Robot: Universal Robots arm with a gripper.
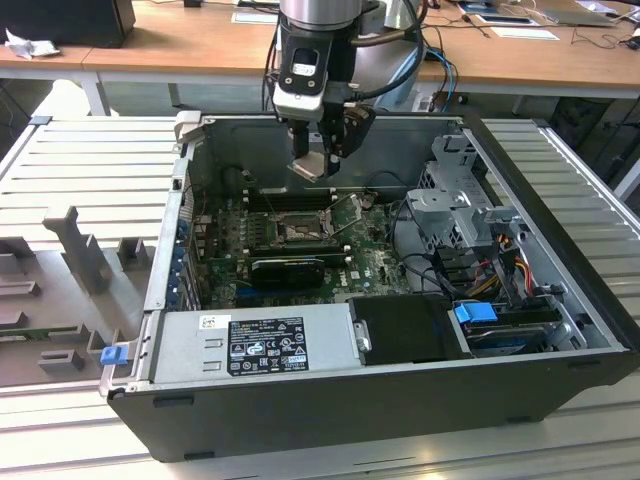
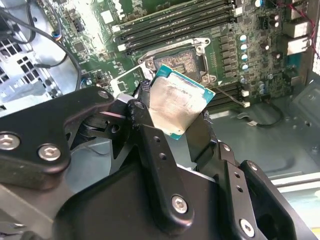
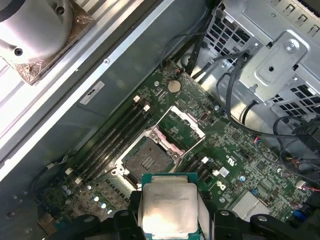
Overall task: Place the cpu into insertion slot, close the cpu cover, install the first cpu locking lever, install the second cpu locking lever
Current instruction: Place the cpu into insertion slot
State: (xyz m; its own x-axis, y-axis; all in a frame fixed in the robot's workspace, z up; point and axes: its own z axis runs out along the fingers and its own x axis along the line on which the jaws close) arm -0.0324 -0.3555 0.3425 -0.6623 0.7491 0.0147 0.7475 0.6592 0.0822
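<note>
Silver-topped cpu (image 3: 167, 207) pinched in pincer (image 3: 169, 216), hovering above open insertion slot (image 3: 145, 160); cpu cover (image 3: 182, 125) tilted up.

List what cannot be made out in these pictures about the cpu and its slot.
- cpu: lower edge cut off by the picture's edge, first wrist view.
- insertion slot: one corner hidden behind the cpu, second wrist view; too small for detail, exterior view.
- cpu cover: partly hidden by the claw, second wrist view.

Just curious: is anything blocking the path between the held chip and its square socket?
Nothing visible does. The gripper holds the cpu above the bare insertion slot; the cpu cover is swung open beside it.
</note>
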